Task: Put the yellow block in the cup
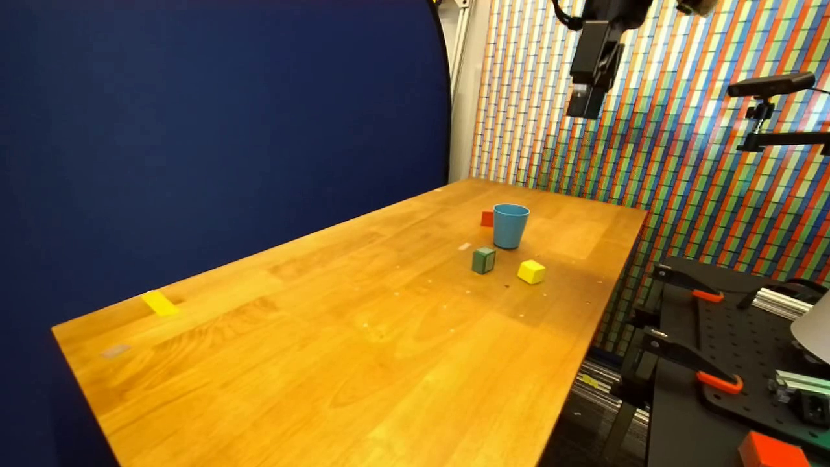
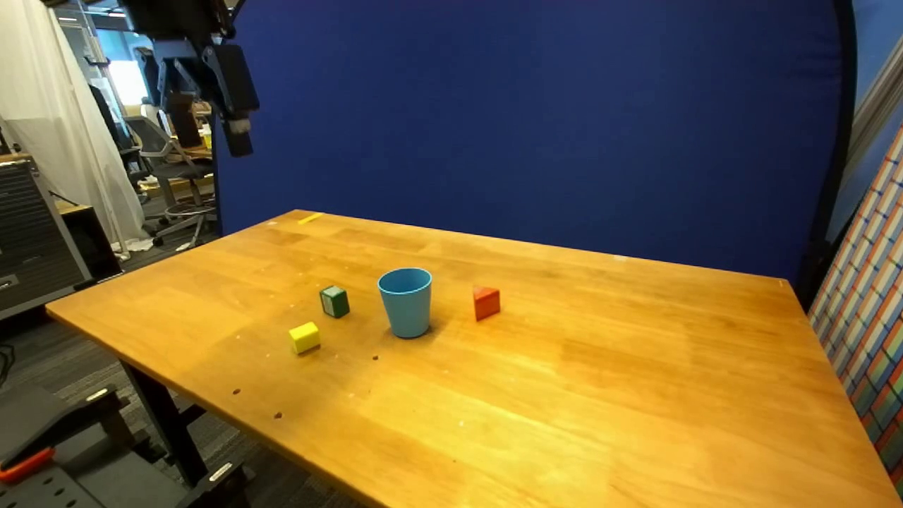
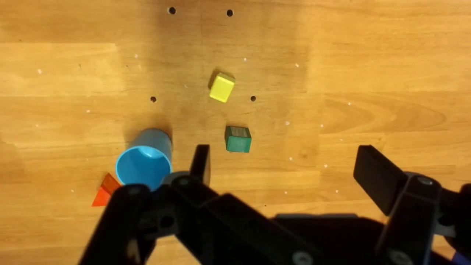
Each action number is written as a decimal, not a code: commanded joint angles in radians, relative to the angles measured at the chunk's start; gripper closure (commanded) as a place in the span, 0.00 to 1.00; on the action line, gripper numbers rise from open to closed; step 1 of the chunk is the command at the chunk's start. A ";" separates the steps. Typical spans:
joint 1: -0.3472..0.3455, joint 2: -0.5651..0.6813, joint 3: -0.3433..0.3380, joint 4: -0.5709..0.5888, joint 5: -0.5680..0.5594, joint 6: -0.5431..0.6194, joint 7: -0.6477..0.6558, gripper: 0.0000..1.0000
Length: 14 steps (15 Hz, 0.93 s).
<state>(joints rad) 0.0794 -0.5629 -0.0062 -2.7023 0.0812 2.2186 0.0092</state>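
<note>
The yellow block point(image 3: 222, 87) is a tiny bright cube on the wooden table. It shows in both exterior views point(image 1: 532, 272) point(image 2: 305, 338). The light blue cup point(image 3: 144, 165) stands upright, open end up, near the yellow block. The cup also shows in both exterior views point(image 1: 509, 227) point(image 2: 407, 303). In the wrist view its lower edge is partly hidden by a finger. My gripper point(image 3: 286, 162) is open, with nothing between its fingers. It hangs high above the table in both exterior views point(image 1: 587, 104) point(image 2: 211, 135), well apart from block and cup.
A dark green block point(image 3: 238, 140) lies near the yellow block and the cup. A red wedge-shaped block point(image 2: 487, 303) lies beside the cup, on the side away from the green block. The wooden table point(image 1: 337, 350) has a yellow tape strip point(image 1: 159, 303) at a far corner.
</note>
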 commanded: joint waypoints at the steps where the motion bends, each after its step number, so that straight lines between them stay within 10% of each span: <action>1: 0.001 0.046 -0.038 -0.059 0.059 0.139 -0.057 0.00; 14: -0.026 0.459 -0.012 -0.073 0.034 0.516 -0.032 0.00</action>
<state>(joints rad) 0.0747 -0.1877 -0.0188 -2.7756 0.1131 2.6493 -0.0222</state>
